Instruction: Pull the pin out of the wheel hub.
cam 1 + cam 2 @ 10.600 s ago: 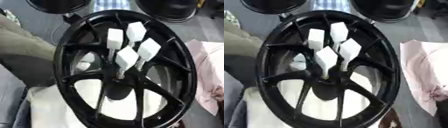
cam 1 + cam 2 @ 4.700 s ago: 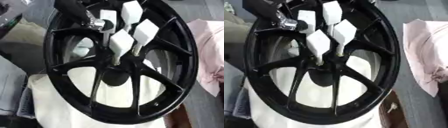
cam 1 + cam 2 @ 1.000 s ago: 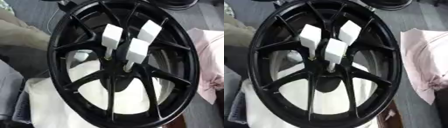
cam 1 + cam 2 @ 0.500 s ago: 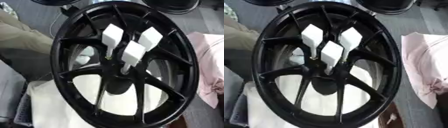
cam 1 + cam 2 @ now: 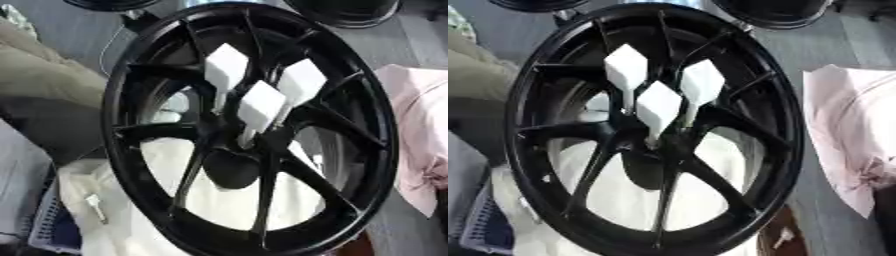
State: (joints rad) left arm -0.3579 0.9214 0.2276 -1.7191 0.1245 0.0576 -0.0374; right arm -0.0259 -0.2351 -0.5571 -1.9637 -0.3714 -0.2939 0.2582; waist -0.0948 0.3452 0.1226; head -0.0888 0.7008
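A large black spoked wheel hub (image 5: 378,125) fills both views, standing tilted on a white cloth. Three pins with white diamond-shaped heads stick out of its centre, just above the middle hole: one at the upper left (image 5: 226,67), one at the upper right (image 5: 299,82), and one lower in front (image 5: 261,106). Their thin stems run down into the hub's bolt holes. Neither of my hands shows in either view.
A white cloth (image 5: 219,200) lies under the wheel. A pink cloth (image 5: 420,140) is at the right, and a beige bundle (image 5: 44,60) at the left. Other dark wheels (image 5: 350,10) stand at the top. A blue-grey crate (image 5: 52,230) is at the lower left.
Four pins stood in the hub 10.6 s ago; a hand at the upper left held one 4.7 s ago; three are there now. Over the last second the wheel turned a little.
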